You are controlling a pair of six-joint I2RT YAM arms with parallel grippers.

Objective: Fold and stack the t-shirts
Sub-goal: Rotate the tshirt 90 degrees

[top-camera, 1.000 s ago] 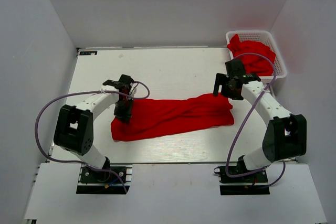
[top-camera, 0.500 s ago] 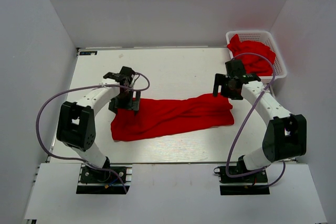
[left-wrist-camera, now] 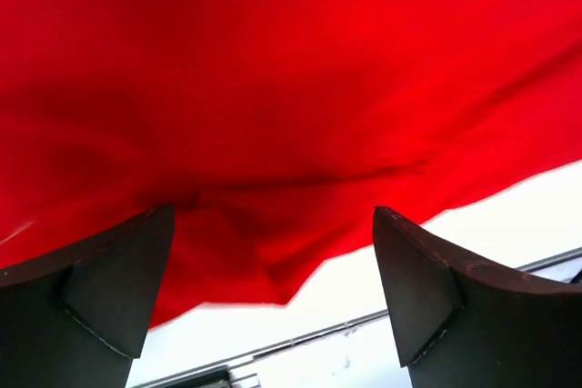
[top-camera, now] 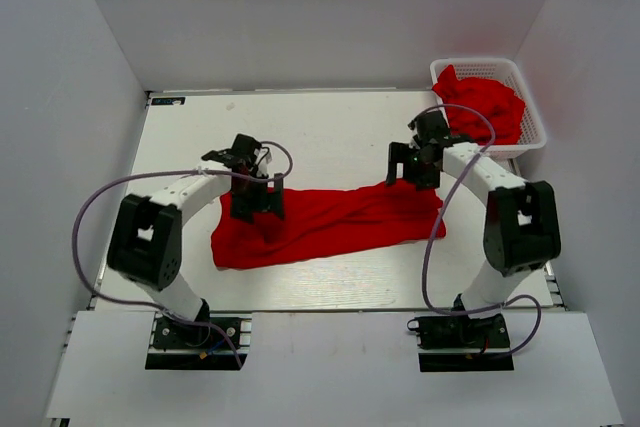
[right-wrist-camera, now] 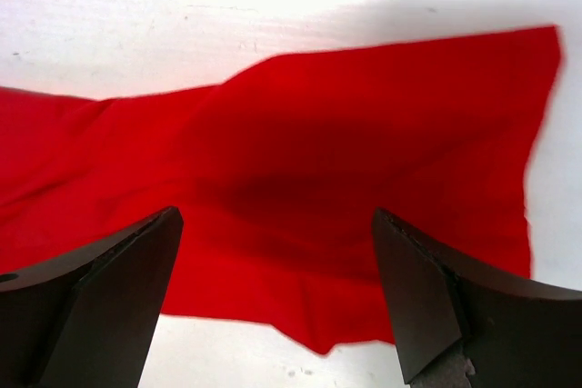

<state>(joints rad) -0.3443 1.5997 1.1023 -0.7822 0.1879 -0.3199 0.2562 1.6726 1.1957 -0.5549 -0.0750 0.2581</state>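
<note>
Red shirt [top-camera: 330, 222], soft & limp, lies stretched out left of basket [top-camera: 534, 119]. L gripper [left-wrist-camera: 273, 215] and R gripper [right-wrist-camera: 275, 213] over it, fingers [left-wrist-camera: 109, 288] spread, empty. I would pinch edge near corners; prob. it sags.

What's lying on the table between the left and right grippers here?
Only the red t-shirt, spread as one long band from under the left gripper to under the right gripper, as the top external view shows. Both sets of jaws are open.
</note>
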